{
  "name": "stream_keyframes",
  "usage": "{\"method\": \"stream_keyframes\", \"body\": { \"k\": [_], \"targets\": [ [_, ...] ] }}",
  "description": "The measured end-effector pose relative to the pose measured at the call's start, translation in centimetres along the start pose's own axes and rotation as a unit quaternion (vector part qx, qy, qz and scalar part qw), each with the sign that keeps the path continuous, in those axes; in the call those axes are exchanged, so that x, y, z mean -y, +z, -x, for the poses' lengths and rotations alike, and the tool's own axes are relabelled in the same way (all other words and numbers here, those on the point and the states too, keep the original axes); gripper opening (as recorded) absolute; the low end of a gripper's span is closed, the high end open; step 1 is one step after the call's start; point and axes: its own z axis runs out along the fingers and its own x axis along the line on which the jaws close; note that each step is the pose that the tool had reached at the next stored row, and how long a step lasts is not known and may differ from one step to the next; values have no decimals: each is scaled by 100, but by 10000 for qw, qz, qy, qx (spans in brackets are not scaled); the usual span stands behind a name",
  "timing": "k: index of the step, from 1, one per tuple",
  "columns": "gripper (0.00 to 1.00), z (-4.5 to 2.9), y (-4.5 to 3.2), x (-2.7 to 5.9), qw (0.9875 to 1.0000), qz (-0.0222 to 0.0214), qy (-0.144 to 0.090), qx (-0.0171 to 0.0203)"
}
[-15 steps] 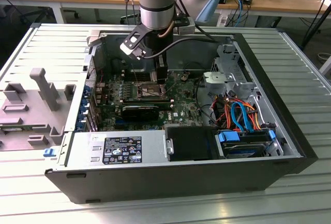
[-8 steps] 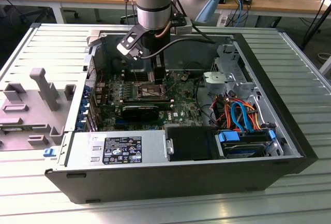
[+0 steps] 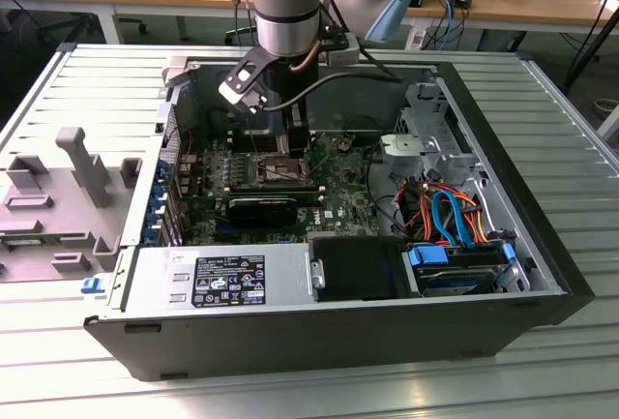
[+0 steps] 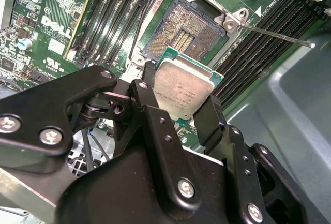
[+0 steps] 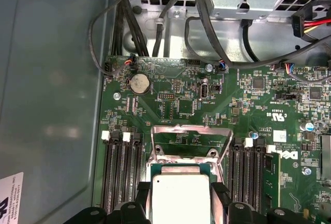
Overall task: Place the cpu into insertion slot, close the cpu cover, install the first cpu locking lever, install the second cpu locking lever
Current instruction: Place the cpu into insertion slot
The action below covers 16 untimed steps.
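Item 1: the cpu [image 4: 183, 87], a small flat square chip with a dull silver-grey metal top and a thin green edge. I see it pinched on two opposite edges by the black two-fingered gripper [image 4: 181, 95], whose fingers are closed firmly on it. It hangs just above the near edge of the insertion slot [image 4: 189, 30], a square dark socket with a silver rim and bare gold contacts, and is not seated. Being square, it has no long axis. Its metal top faces the wrist cameras and its underside faces the board.

Item 2: the cpu cover [image 5: 189, 129], a thin silver window frame, swung up off the socket.

Item 3: a thin silver locking lever rod [image 4: 274, 33], standing clear beside the socket.

Item 4: long black memory slots [image 5: 119, 172], flanking the socket on both sides, close to the fingers.

Item 5: the green motherboard [image 5: 207, 105], with a round silver coin battery [image 5: 138, 83].

Item 6: black cables [image 5: 103, 32], looped beyond the board edge.

Item 7: the open grey computer case [image 3: 542, 196], with the arm reaching in from above.
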Motion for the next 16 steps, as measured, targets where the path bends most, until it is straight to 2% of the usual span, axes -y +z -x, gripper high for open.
{"method": "stream_keyframes", "body": {
  "k": [16],
  "targets": [
    [54,1,30,3,10000,0,0,0]
  ]
}}
